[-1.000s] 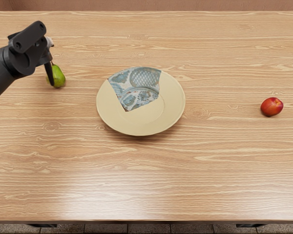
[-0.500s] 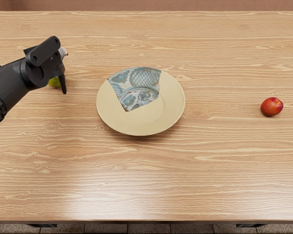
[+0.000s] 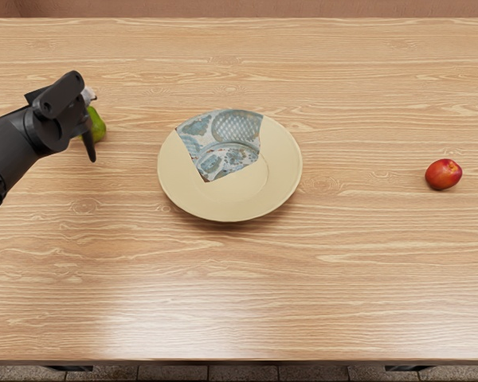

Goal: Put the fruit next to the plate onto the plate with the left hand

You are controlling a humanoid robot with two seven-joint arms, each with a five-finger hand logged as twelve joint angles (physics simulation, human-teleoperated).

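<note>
green pear [image 3: 98,126] sits on the bench [image 3: 303,278] left of the plate [image 3: 280,181], half hidden by the left robot hand [image 3: 62,109]; its grip i cannot tell. likely light, firm, slippery: hold its wide belly.

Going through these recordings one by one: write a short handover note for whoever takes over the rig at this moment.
The left hand is at the table's left side, right against the pear; its grip cannot be judged.
The right hand is out of view.
The pear sits left of the plate, apart from it. A red fruit lies far right.
Done: hand at the pear.
Left: secure the pear, carry it to the plate, release.
</note>
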